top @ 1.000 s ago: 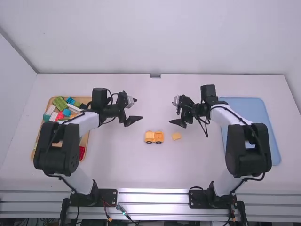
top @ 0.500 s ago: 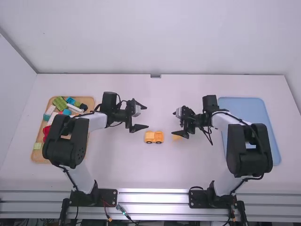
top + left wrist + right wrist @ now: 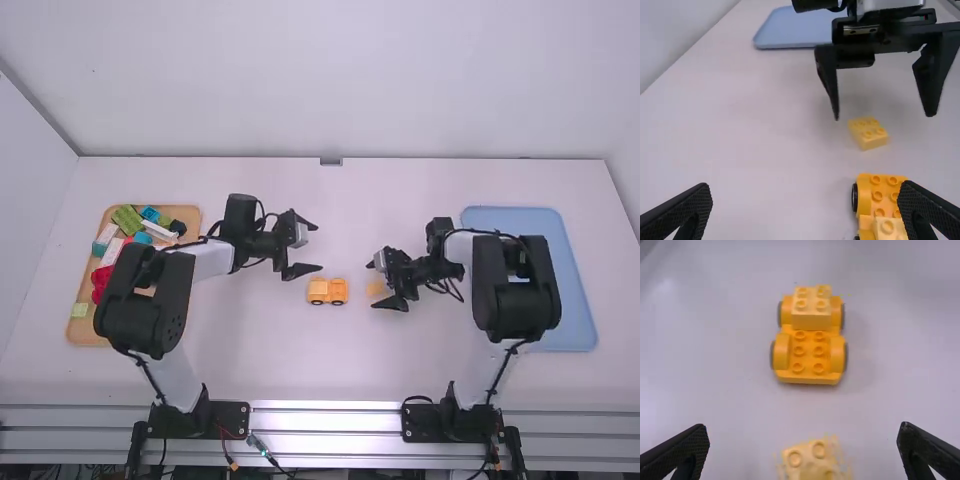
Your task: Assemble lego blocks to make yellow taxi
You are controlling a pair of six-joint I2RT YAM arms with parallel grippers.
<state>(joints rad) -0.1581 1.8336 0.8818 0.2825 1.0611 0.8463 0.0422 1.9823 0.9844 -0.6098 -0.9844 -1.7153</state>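
Your left gripper and right gripper were spread, empty; angled brick near chassis could've twisted under squeeze.

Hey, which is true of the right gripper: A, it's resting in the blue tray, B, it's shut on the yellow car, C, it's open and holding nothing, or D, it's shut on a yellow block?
C, the right gripper's fingers stand wide apart, and the loose yellow block lies ungripped.
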